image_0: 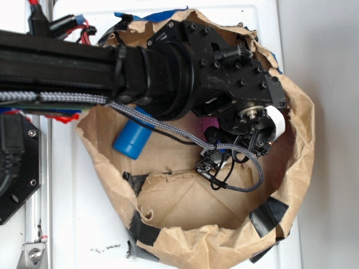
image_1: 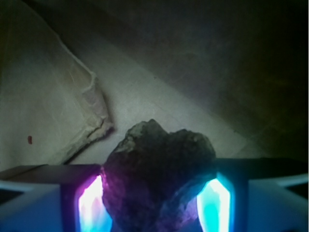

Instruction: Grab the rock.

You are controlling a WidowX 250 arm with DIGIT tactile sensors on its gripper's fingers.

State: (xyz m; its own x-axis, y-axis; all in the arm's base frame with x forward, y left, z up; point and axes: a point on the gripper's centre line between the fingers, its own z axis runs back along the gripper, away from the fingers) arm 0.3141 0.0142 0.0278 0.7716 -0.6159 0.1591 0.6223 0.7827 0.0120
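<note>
In the wrist view the rock [image_1: 159, 159], dark brown and lumpy, fills the whole gap between my two fingers. The left pad [image_1: 91, 203] glows pink-white and the right pad [image_1: 215, 200] glows cyan, and both press against the rock's sides. My gripper [image_1: 154, 198] is shut on the rock, with the brown paper floor of the bag behind it. In the exterior view the arm reaches from the left into the paper bag [image_0: 297, 140]. There the gripper [image_0: 241, 140] points down into the bag, and its body hides the rock.
A blue cylinder [image_0: 132, 138] lies inside the bag at the left, under the arm. A pink patch [image_0: 210, 124] shows beside the wrist. Black tape [image_0: 269, 216] patches the bag's torn rim. A raised paper fold [image_1: 94, 111] lies left of the rock.
</note>
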